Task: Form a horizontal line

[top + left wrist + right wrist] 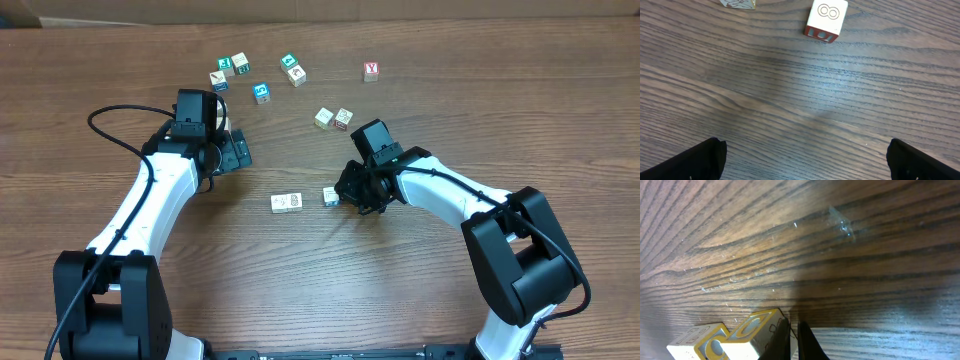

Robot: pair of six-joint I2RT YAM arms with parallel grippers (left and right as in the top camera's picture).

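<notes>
Although most cubes lie scattered along the far side of the wooden tabletop [450, 60], the horizontal line [287, 203] lies nearer the middle, between the two arms. It is made of two white cubes touching side by side, and its long axis runs left to right across the overhead view. Just to its right, past a small gap of bare wood, sits a single white cube [330, 196]. The right tool [794, 339] rests right against this cube's other side, its fingers closed together and holding nothing. The left tool [240, 152] hangs well to the upper left of the line, fingers spread wide and empty. Farther back lie a pair of pale cubes [333, 118] close together, a cube with a red Y [371, 70] standing alone, and loose cubes with teal and blue faces [261, 92].
</notes>
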